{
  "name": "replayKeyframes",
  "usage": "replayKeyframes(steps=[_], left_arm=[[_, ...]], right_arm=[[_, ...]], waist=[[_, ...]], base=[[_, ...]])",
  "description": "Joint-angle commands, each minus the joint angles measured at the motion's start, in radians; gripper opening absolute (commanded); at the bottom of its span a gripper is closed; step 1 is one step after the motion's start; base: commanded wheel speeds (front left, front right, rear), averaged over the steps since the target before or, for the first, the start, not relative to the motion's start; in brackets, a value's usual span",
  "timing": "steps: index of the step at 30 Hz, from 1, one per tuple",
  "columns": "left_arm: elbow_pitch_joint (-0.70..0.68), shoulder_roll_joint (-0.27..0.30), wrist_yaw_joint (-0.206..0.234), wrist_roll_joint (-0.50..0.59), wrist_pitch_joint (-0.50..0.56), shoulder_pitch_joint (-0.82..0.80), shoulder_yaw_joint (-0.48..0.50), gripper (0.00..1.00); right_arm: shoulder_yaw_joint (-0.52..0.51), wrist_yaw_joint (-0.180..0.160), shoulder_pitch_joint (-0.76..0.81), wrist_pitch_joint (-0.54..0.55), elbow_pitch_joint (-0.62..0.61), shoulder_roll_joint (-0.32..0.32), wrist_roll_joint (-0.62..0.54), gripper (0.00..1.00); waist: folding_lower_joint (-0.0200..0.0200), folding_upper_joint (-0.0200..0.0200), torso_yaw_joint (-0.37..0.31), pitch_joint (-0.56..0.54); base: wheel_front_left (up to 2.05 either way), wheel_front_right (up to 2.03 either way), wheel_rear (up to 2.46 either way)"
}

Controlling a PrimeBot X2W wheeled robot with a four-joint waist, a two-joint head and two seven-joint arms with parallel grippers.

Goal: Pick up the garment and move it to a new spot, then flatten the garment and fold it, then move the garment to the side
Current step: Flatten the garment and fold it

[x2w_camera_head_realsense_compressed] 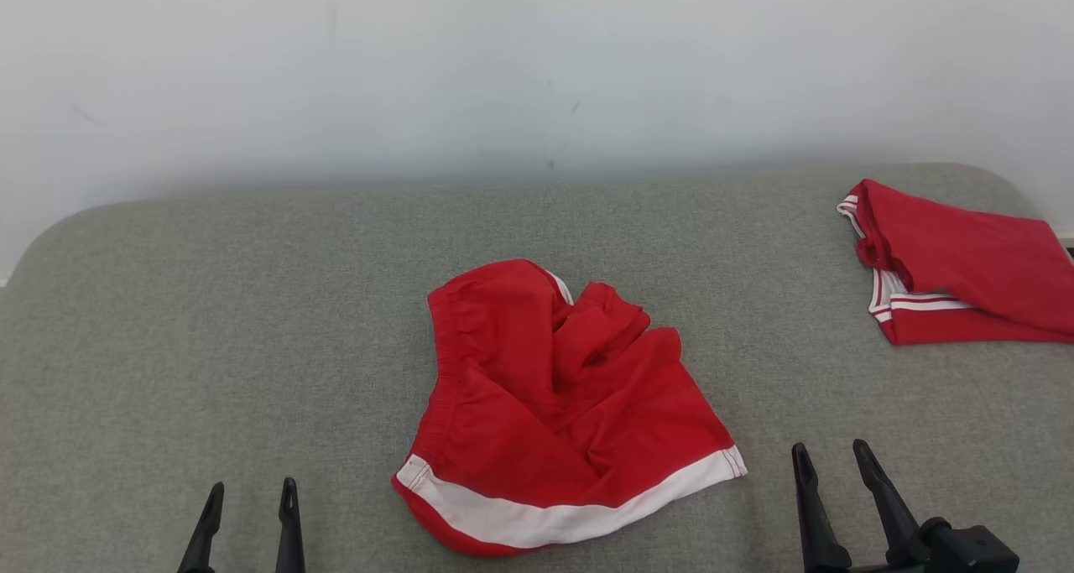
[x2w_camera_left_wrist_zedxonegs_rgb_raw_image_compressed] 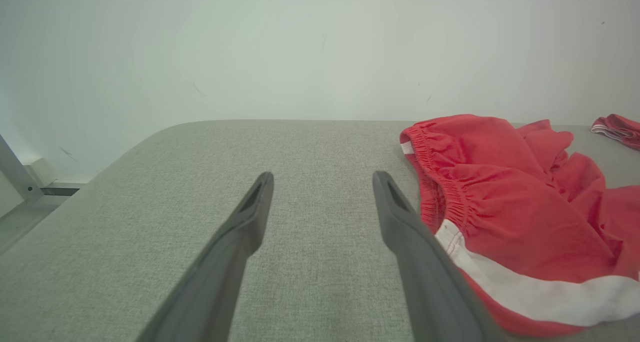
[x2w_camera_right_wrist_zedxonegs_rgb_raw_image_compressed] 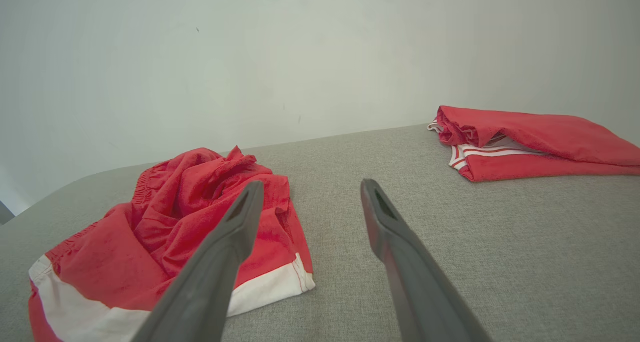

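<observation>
Squarely mid-surface, crumpled: red garment (x2w_camera_head_realsense_compressed: 554, 388) with white hem, lying loose on grey woven padding (x2w_camera_head_realsense_compressed: 168, 321) with rounded far corners. Behind, pale wall (x2w_camera_head_realsense_compressed: 537, 70), faintly scuffed. Far right, second red piece (x2w_camera_head_realsense_compressed: 965, 263), folded. Flanking at near edge, left gripper (x2w_camera_head_realsense_compressed: 252, 487) and right gripper (x2w_camera_head_realsense_compressed: 829, 447), fingers spread apart, clear of cloth, empty.

From the head we look forward and down on the grey upholstered surface (x2w_camera_head_realsense_compressed: 168, 346), with the white wall (x2w_camera_head_realsense_compressed: 503, 70) behind it. Our left wrist camera sits low and close over that surface, facing the wall along the left gripper (x2w_camera_left_wrist_zedxonegs_rgb_raw_image_compressed: 324, 174); our right wrist camera does the same along the right gripper (x2w_camera_right_wrist_zedxonegs_rgb_raw_image_compressed: 312, 182). All three views share the crumpled red shorts (x2w_camera_head_realsense_compressed: 554, 405) and the folded red garment (x2w_camera_head_realsense_compressed: 965, 271).
</observation>
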Motion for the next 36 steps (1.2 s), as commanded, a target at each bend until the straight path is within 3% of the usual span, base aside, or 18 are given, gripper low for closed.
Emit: replayKeyframes(steps=[1, 22, 28, 36], left_arm=[[-0.002, -0.001, -0.007, 0.008, -0.003, 0.013, 0.007, 1.0], [-0.006, 0.003, -0.012, 0.018, -0.003, -0.029, -0.02, 1.0], [0.028, 0.046, -0.014, 0.003, -0.003, -0.092, -0.11, 1.0], [0.167, 0.135, -0.013, -0.086, -0.003, -0.21, -0.319, 1.0]], right_arm=[[-0.005, -0.003, 0.01, -0.001, 0.002, 0.007, -0.006, 1.0], [0.005, -0.003, -0.01, -0.001, 0.026, -0.006, -0.012, 1.0], [0.039, -0.003, -0.055, -0.001, 0.092, -0.041, -0.011, 1.0], [0.104, -0.003, -0.137, -0.001, 0.209, -0.074, -0.002, 1.0]], waist=[[0.0, 0.0, 0.002, 0.0], [0.0, 0.0, 0.012, 0.002], [0.0, 0.0, -0.002, 0.017], [0.0, 0.0, -0.019, 0.066]], base=[[0.0, 0.0, 0.0], [0.0, 0.0, 0.0], [0.0, 0.0, 0.0], [0.0, 0.0, 0.0]])
